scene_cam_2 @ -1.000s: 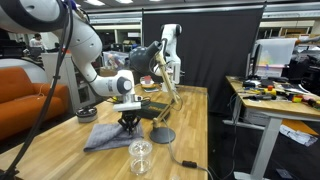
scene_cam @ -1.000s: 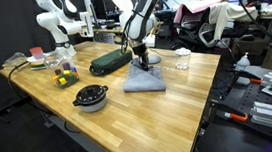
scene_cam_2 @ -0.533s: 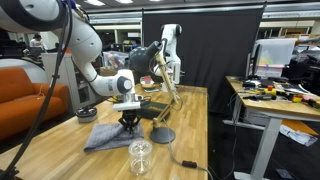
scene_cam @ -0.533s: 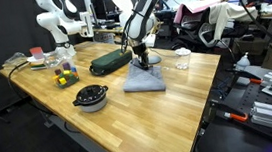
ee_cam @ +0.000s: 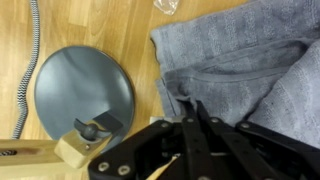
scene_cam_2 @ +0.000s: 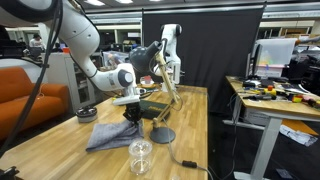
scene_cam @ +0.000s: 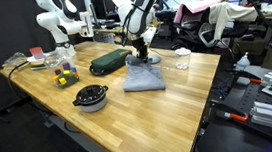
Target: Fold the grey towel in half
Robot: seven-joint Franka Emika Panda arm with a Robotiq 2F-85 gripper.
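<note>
The grey towel (scene_cam: 144, 80) lies limp and wrinkled on the wooden desk (scene_cam: 151, 125), about midway along its length and nearer the far long edge than the near one in an exterior view. The hand (scene_cam: 144, 59) stands upright right over the towel's far end. In the wrist view the hand (ee_cam: 189, 102) has its two fingers brought together, and the creases of the cloth (ee_cam: 240, 60) run in toward the tips, so it looks clamped on a small pinch of the towel near one of its edges. In an exterior view (scene_cam_2: 110, 137) the cloth rises in a low peak up to the hand (scene_cam_2: 131, 118) while the rest lies flat and spread toward the desk's near edge. A dark green oblong zip case (scene_cam: 110, 61) lies just beside the towel, close to the far edge. A dark lidded pot (scene_cam: 91, 96) sits well apart from both, by the near long edge. Some small coloured blocks (scene_cam: 66, 76) stand toward the left corner of the desk in that view. A flat round grey disc (ee_cam: 82, 88) rests on the bare wood just beside the towel's edge without touching it, and a braided cable (ee_cam: 30, 50) runs along the desk past its other side. The disc (scene_cam_2: 162, 135) also shows in an exterior view, with a clear glass (scene_cam_2: 141, 156) standing near it, closer to the near edge of the desk
</note>
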